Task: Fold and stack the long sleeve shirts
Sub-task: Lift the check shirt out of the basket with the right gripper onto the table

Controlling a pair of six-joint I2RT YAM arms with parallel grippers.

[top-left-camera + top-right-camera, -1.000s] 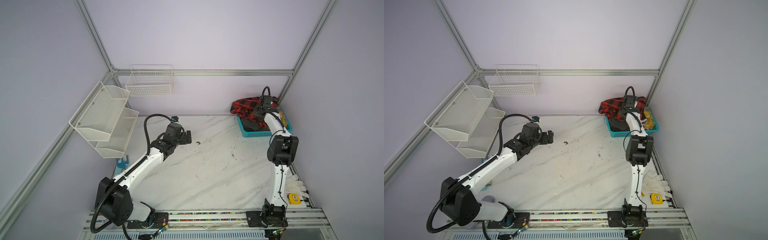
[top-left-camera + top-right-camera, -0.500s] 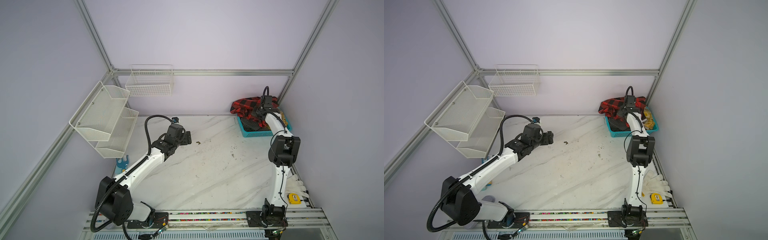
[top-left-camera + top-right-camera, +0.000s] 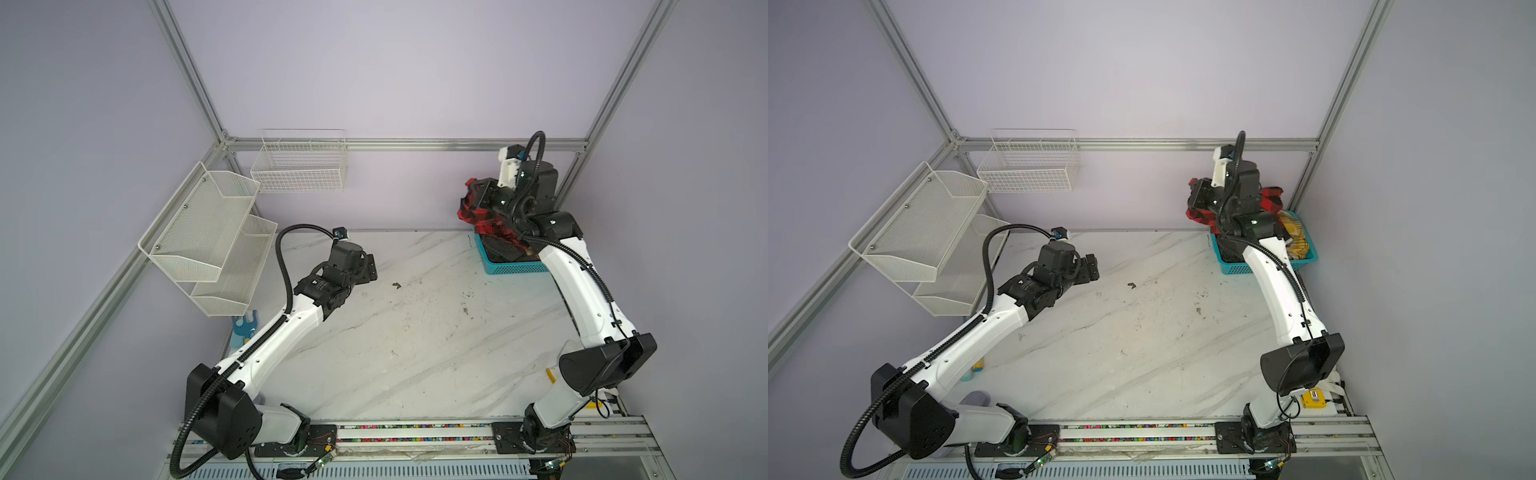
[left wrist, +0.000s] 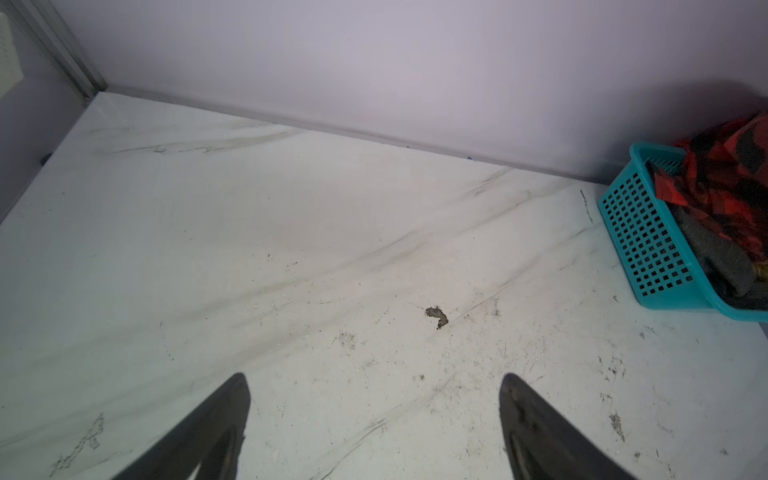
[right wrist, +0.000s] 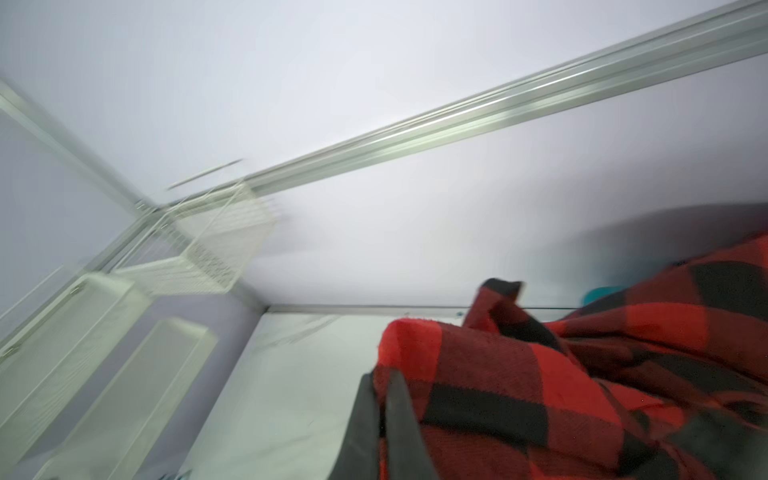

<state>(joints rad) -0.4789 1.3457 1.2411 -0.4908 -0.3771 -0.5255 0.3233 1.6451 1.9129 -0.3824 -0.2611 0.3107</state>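
Table: the marble table [image 3: 415, 340] fills the lower middle of both top views and carries no cloth, no folded shirt and no stack
Left arm: the left gripper [image 4: 374, 380] hangs over the table left of centre, its fingers spread wide with nothing between them
Basket: the teal basket [image 3: 511, 268] sits at the upper right, by the back wall; a dark grey garment [image 4: 715, 253] and a mustard-yellow garment [image 3: 1296, 241] lie inside it
Right arm: the right gripper [image 5: 380, 415] is above the basket, fingers pinched tight on a fold of the red-and-black shirt [image 5: 498, 374]
Shirt: bunched and partly raised over the basket, the rest draped on the pile, none of it on the table
Progress: by my judgement only the start, the first shirt being drawn out; laying it flat, folding it, doing the same with the other two and stacking all remain
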